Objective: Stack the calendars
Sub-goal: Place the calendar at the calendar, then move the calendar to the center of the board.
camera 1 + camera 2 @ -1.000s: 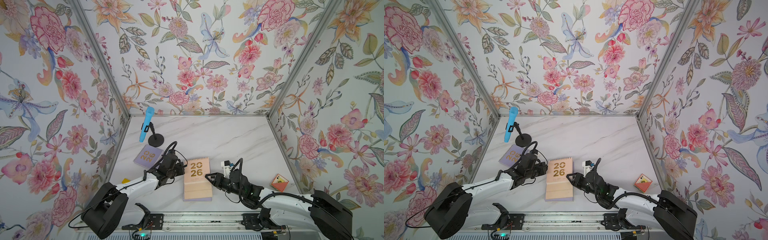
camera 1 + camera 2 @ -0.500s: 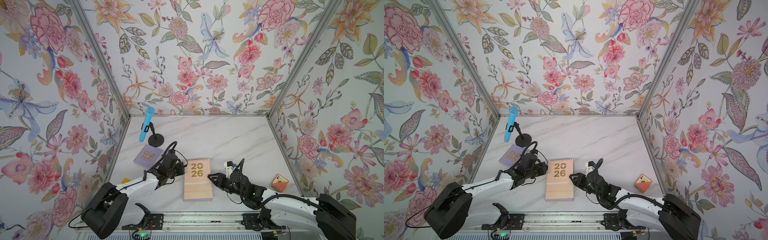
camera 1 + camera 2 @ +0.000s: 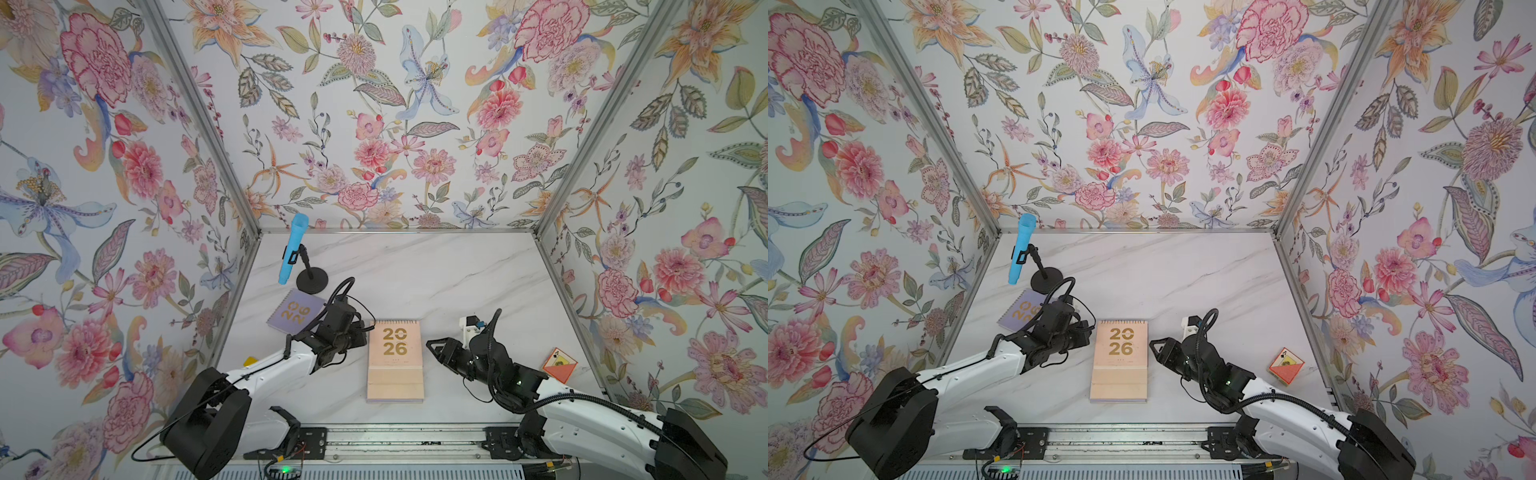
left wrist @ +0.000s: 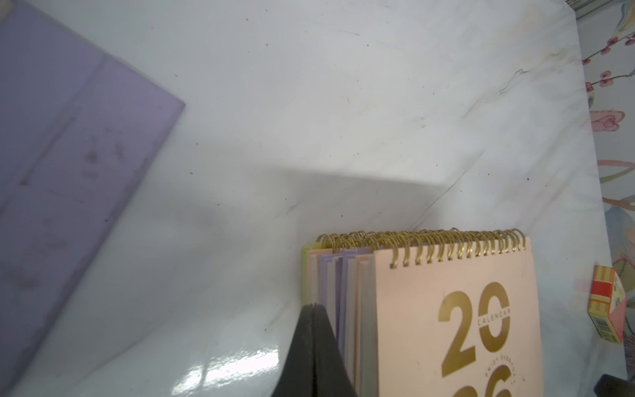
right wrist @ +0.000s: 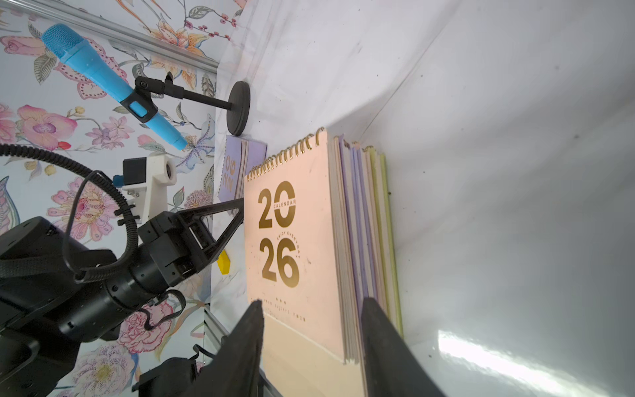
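Stack of calendars (image 3: 395, 361), peach on top, lies flat mid-table (image 3: 415, 274); 1 lilac calendar (image 3: 296, 311) sits apart by mic stand (image 3: 311, 280). L gripper (image 4: 313, 309) closed, prob touching stack's edge. R gripper (image 3: 432, 351) jaws apart, empty, beside opposite edge

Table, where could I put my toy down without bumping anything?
The big bare patch of table is at the back, between the microphone stand and the right wall, behind the calendar stack. The front is crowded: the left gripper and right gripper flank the stack, and the lilac calendar sits at the left.
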You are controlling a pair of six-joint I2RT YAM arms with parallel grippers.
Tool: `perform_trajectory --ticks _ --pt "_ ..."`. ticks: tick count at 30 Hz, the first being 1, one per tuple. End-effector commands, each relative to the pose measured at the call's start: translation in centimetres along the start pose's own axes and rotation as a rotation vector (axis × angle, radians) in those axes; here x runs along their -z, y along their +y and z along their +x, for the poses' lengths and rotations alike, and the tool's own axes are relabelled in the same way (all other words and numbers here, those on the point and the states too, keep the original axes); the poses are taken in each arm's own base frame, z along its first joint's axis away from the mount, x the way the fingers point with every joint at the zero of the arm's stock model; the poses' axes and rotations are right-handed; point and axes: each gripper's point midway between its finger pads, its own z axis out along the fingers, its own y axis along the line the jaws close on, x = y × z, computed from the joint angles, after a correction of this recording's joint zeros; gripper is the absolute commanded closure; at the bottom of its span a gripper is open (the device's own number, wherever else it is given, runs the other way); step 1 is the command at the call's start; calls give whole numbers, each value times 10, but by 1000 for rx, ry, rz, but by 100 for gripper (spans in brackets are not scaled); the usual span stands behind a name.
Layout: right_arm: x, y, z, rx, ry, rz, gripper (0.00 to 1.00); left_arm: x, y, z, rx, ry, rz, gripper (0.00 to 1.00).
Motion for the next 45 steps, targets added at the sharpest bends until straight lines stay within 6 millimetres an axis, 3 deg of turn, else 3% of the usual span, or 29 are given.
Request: perform_trajectory --ticks 1,10,18,21,28,38,39,45 --pt "-4 6 -9 44 37 24 51 21 37 -19 -21 -36 -166 100" --pt "-40 42 -44 117 127 -1 49 76 130 -66 173 -180 -346 100" --pt "-81 67 -84 134 178 -38 46 111 213 -101 388 -277 -403 100" --pt "-96 70 -93 131 199 -48 44 116 242 -107 469 -292 -400 100" --pt "-124 71 -102 119 237 -54 42 108 288 -112 588 -285 -362 100" --pt "-144 70 -108 102 266 -61 40 83 317 -120 637 -239 -302 100" --pt "-145 69 -108 100 268 -59 39 73 321 -116 649 -211 -292 100" --pt "-148 64 -108 90 276 -53 38 54 328 -125 658 -191 -228 100"
